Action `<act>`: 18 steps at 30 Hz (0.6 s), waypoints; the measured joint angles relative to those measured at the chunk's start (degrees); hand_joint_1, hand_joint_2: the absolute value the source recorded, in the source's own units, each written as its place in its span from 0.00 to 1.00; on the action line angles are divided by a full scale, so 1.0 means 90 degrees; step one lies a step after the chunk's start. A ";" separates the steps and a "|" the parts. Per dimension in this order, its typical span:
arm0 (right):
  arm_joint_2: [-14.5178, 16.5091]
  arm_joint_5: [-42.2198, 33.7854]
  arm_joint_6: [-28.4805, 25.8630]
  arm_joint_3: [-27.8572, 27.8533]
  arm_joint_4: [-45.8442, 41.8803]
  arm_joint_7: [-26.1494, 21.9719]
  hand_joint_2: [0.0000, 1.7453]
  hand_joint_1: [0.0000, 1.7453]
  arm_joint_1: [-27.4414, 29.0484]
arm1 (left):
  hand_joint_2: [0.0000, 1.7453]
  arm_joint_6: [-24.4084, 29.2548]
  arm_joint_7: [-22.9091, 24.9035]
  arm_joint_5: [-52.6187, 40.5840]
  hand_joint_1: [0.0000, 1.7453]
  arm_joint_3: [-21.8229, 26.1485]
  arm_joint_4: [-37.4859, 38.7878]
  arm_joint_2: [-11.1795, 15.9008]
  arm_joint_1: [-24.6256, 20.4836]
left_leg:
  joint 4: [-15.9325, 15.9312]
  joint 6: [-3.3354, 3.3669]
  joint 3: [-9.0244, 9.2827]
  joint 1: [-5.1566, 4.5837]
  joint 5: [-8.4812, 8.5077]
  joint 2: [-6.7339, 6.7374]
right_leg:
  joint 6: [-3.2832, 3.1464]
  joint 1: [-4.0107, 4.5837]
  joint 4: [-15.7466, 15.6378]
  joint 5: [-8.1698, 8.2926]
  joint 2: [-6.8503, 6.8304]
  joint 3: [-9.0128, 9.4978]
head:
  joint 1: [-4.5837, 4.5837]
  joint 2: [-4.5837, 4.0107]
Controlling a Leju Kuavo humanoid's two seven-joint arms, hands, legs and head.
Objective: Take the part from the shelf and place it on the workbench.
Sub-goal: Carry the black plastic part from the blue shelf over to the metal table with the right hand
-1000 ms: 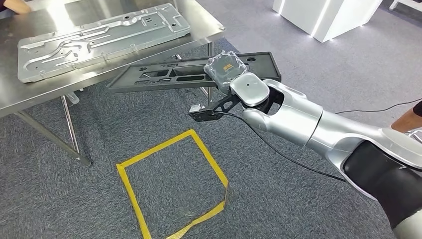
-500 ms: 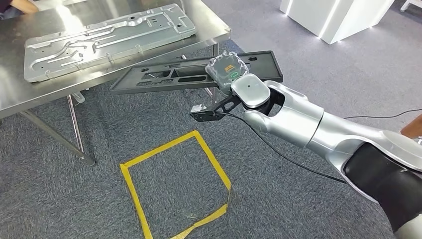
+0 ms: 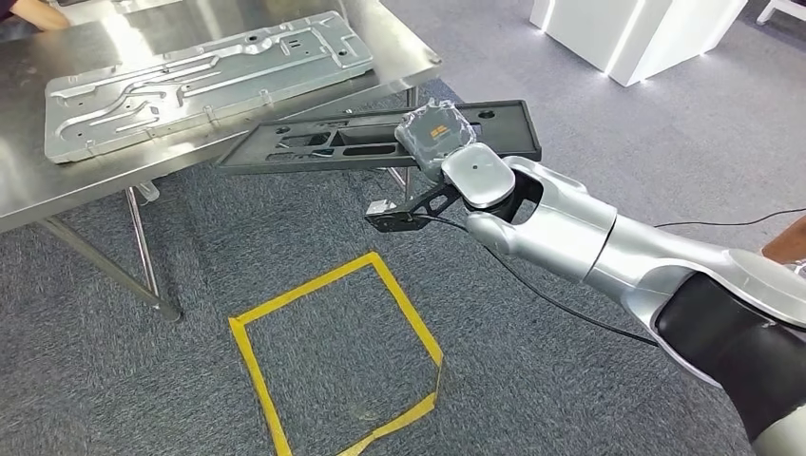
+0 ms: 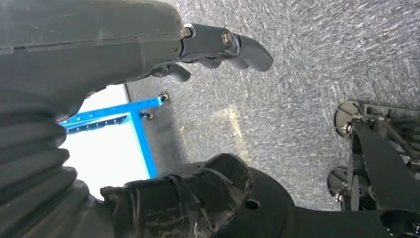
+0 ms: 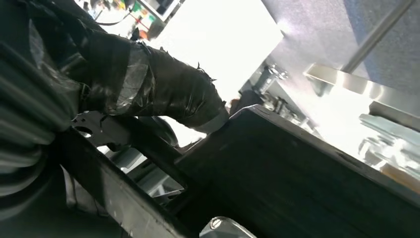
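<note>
The right hand [image 3: 435,133] grips the long black part [image 3: 314,144] near one end, holding it in the air just off the counter's [image 3: 57,195] near edge. Stiff and flat, it likely levers hard from that end grip. The left hand [image 4: 148,44] hangs with nothing in it, fingers open and nearly straight.
</note>
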 joint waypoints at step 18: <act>-0.0050 0.0052 -0.0008 -0.0025 0.0000 -0.0007 1.00 1.00 0.0072 | 1.00 -0.0041 0.0018 0.0035 0.00 0.0000 0.0000 -0.0002 0.0006 | 0.0449 -0.0067 -0.0112 -0.0012 -0.0362 -0.0003 | -0.0173 0.0003 0.0049 0.0031 -0.0007 -0.0043 | 0.0016 0.0000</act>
